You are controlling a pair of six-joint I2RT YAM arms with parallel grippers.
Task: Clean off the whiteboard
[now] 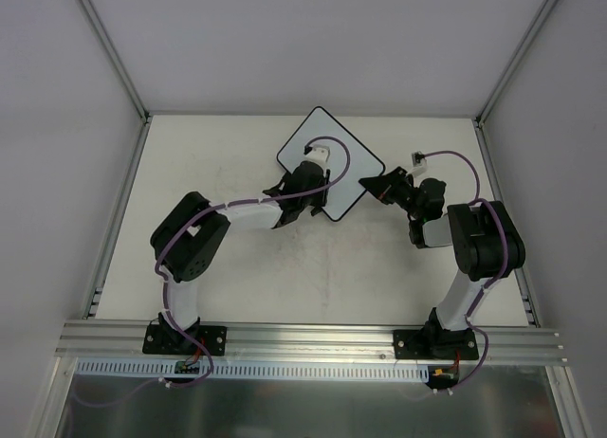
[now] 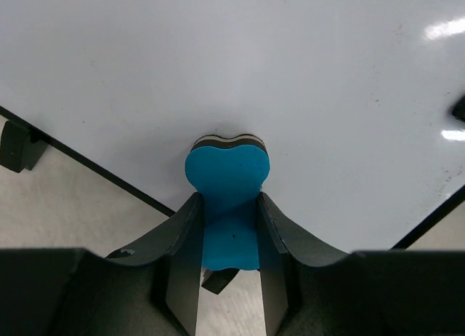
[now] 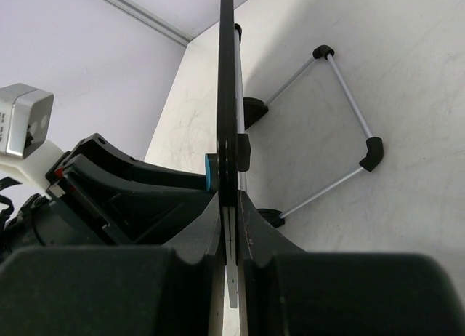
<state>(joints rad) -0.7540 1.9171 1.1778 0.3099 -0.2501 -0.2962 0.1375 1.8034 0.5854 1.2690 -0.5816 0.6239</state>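
left pincer [image 2: 229, 203] grips blue eraser [image 2: 227, 169] | right pincer [image 3: 231, 209] grips whiteboard [image 3: 227, 74] rim (wrist view edge-on, face hidden)

From the top external mount, looked down over both arm bases [image 1: 185, 337] onto the whole surface [image 1: 237, 296], from afar. From the left wrist, peered forward between its own fingers [image 2: 182, 241], close against the whiteboard [image 2: 218, 60] face. From the right wrist, sighted edge-on along that whiteboard, equally close. Shared the whiteboard across all three, the blue eraser [image 2: 227, 176] between both wrist views.
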